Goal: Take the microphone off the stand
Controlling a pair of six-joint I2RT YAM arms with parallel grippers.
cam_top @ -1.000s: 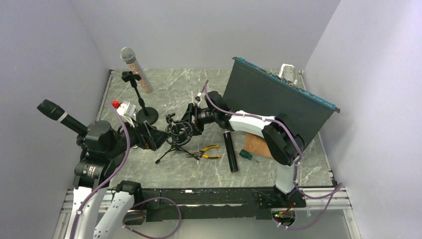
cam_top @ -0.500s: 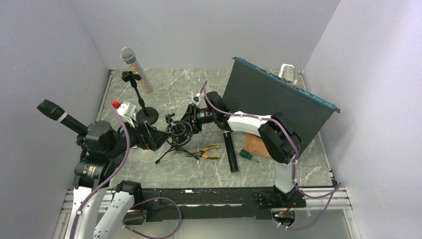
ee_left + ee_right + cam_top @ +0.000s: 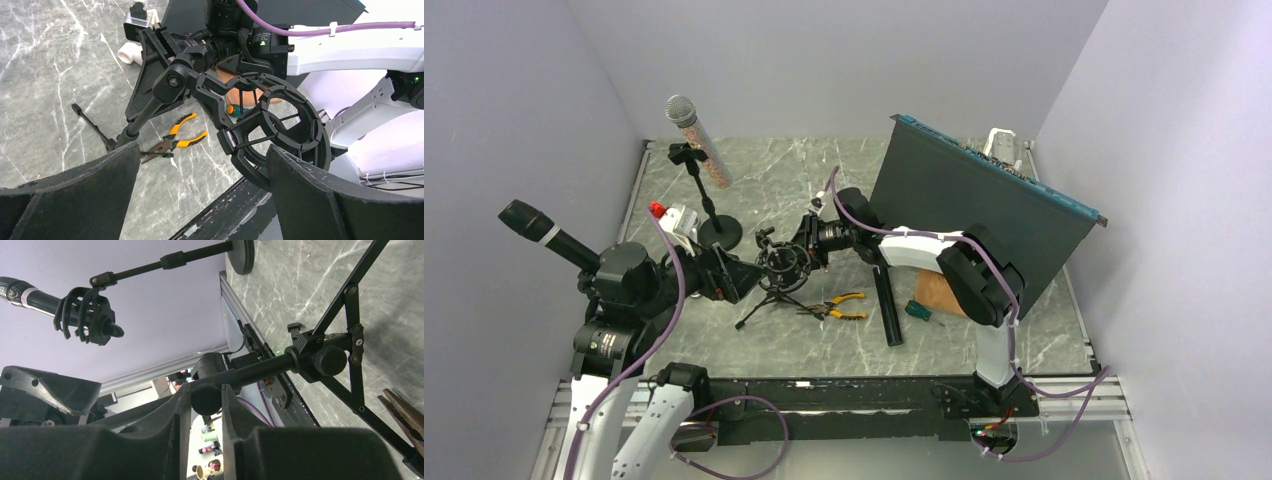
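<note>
Yellow-handled pliers (image 3: 836,305) lie on the grey marbled table (image 3: 774,180), towards its near edge. A green-handled screwdriver (image 3: 918,311) lies to their right, at the corner of a brown board (image 3: 941,290). A large dark panel (image 3: 969,205) with a teal top edge stands tilted behind the board.

Black knob (image 3: 207,400) between right tool (image 3: 206,393) fingers (tripod stand (image 3: 260,371) beyond)
</note>
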